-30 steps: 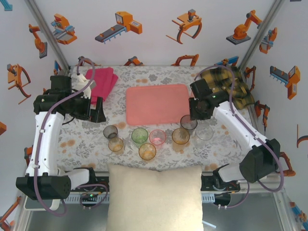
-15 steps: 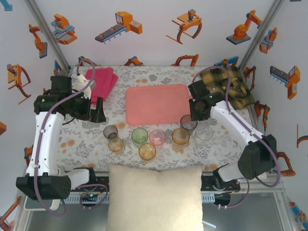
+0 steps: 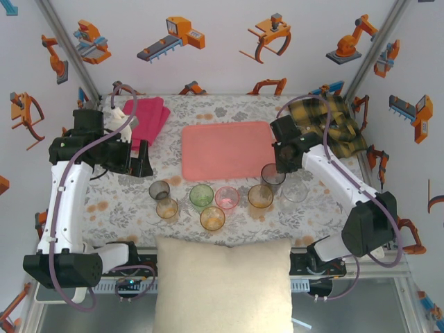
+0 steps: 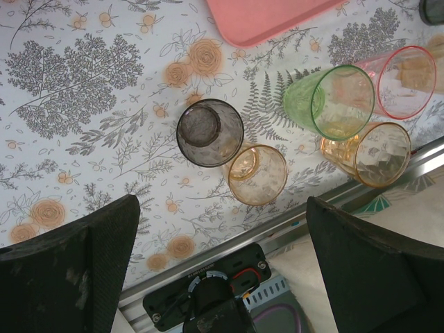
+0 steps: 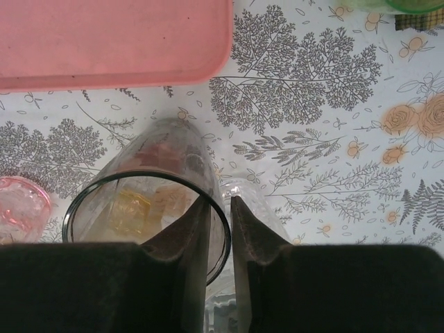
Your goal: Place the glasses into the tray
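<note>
The smoky grey glass tumbler [image 5: 166, 149] stands on the floral tablecloth [image 5: 333, 139], just on the near side of the salmon-pink flat rectangular tray [image 5: 104, 41]. It is by the tray's right corner and not yet in it. It looks light, rigid, smooth-walled and breakable, so slipping or over-squeezing is the risk, and the thin rim wall is the natural hold. The right gripper [image 5: 220, 211] has one finger inside and one outside that wall, still closing on it and not yet clamped. A clear glass tumbler [image 3: 295, 191] sits just to its right. The left gripper [image 4: 220, 208] hangs spread wide and empty above a second grey tumbler [image 4: 209, 132].
</note>
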### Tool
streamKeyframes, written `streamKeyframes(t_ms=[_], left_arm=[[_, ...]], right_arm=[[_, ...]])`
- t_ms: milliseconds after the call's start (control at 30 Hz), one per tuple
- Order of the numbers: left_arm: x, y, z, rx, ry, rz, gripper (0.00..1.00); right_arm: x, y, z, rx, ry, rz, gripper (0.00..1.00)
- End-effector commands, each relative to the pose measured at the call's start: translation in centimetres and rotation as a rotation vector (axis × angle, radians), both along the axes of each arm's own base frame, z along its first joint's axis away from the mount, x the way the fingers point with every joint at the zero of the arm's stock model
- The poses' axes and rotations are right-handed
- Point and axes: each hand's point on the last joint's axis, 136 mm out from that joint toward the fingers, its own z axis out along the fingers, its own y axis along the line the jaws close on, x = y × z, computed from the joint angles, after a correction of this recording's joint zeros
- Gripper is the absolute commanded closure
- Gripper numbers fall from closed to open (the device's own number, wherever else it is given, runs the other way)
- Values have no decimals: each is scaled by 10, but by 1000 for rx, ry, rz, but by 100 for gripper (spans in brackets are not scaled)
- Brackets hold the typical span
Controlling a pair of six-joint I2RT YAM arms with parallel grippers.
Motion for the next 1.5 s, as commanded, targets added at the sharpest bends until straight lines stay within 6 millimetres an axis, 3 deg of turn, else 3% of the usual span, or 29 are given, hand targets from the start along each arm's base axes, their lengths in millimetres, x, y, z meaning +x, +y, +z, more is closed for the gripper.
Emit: streamKeyframes(t_ms=[0,600,1100,1467], left_arm=[[-4,-4,1,-20,5,-4,3],[-5,-5,4,-27,-4,-4,3],[-6,-5,8,-31,-18,-7,3],[-7,-4,10,-25,-26,-5,3]], right_arm=[[3,-2,-3,-27,-5,9,80],[2,0,13,-8,-20,31,99],[2,-2,58,44,-79,34,100],[22,10,99,114,-151,52,100]])
